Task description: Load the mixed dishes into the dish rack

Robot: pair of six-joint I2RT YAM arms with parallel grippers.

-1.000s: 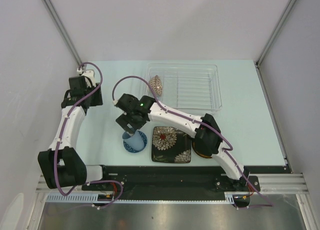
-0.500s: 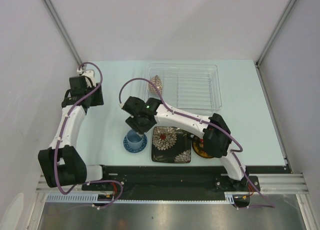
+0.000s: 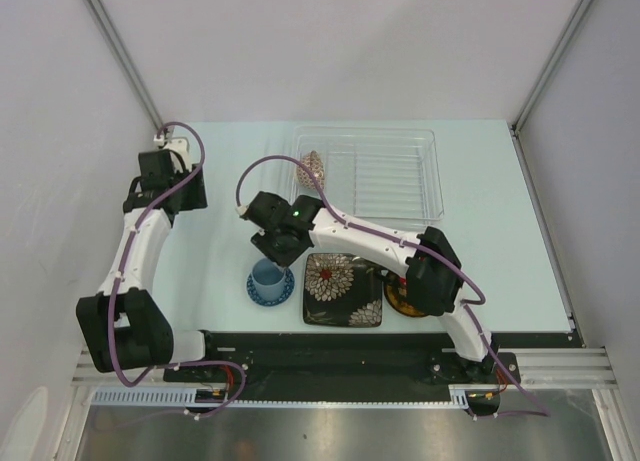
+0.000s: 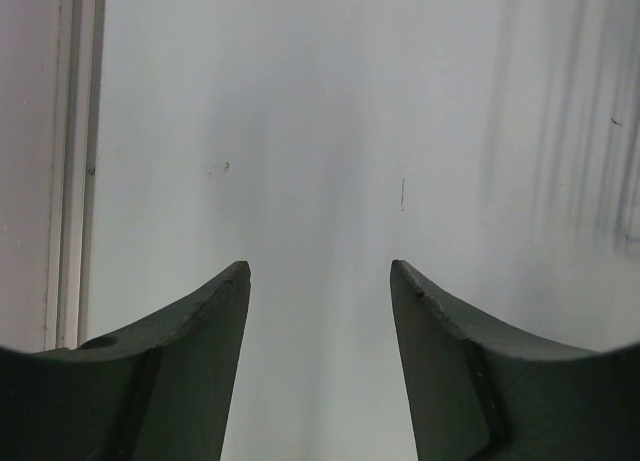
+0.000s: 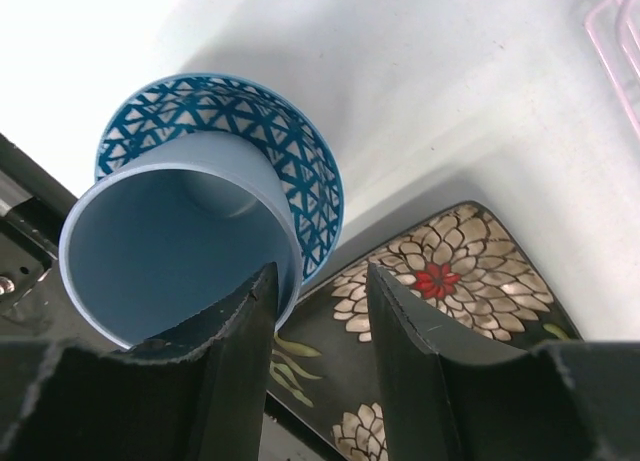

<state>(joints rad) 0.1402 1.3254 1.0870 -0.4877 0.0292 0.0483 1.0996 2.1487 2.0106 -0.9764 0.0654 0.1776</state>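
Note:
A pale blue cup [image 3: 267,275] [image 5: 170,241] stands on a small blue lattice saucer [image 3: 256,293] [image 5: 290,131] at the front of the table. My right gripper [image 3: 279,253] [image 5: 320,281] hangs over the cup's right rim, one finger inside the cup and the other outside. A gap still shows between the jaws and the cup wall. The black square floral plate [image 3: 345,289] [image 5: 450,281] lies just to the right. A beige lattice bowl [image 3: 312,168] stands on edge in the clear dish rack [image 3: 432,181]. My left gripper [image 3: 188,193] [image 4: 320,271] is open over bare table.
A yellow saucer [image 3: 398,304] lies right of the black plate, mostly hidden under my right arm. The table's left edge rail [image 4: 70,161] runs close to my left gripper. A corner of the rack [image 5: 615,31] shows in the right wrist view.
My right gripper has shifted a little over the cup's rim and its jaws have narrowed around the wall. The left arm has stayed where it was.

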